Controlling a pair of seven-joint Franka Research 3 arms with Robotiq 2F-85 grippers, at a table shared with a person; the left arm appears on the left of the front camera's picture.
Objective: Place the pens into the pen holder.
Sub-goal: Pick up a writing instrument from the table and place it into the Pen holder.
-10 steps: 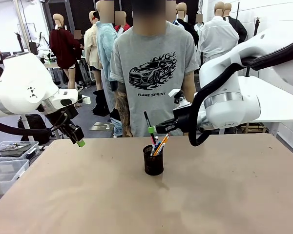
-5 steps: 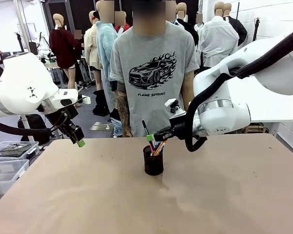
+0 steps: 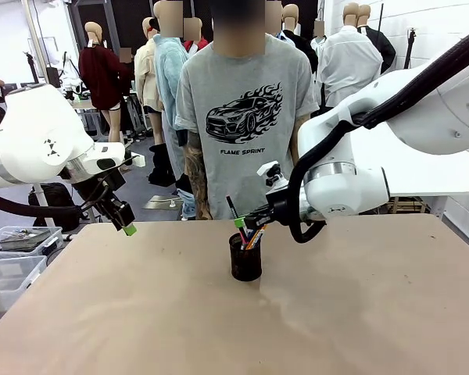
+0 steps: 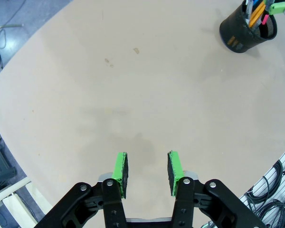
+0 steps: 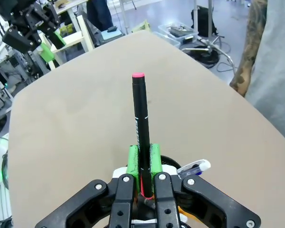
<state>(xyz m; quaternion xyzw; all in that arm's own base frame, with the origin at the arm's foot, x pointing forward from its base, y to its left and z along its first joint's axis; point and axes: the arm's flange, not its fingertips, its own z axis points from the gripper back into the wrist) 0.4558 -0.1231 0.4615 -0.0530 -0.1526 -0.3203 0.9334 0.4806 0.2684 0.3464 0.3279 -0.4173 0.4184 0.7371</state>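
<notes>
The black mesh pen holder (image 3: 245,262) stands mid-table, also in the left wrist view's top right corner (image 4: 244,32). A yellow-orange pen (image 4: 257,8) and a pink-tipped one (image 4: 265,19) stick out of it. My right gripper (image 3: 241,223) hovers just over the holder's rim, shut on a dark pen (image 5: 141,121) whose pink-red end (image 5: 138,75) points upward. Beside my right gripper (image 5: 142,159) a white pen (image 5: 194,167) pokes out; the holder underneath is mostly hidden. My left gripper (image 3: 129,229) hangs above the table's left edge, and its wrist view shows it (image 4: 147,166) open and empty.
A person in a grey T-shirt (image 3: 244,117) stands at the far side, right behind the holder. Clear plastic bins (image 3: 19,244) sit off the table's left edge. Cables (image 4: 275,190) lie on the floor beyond the table's edge. Bare tabletop (image 3: 336,312) stretches in front.
My right gripper has moved left and downward with the dark pen, bringing its lower end down into the holder. The left arm has stayed still.
</notes>
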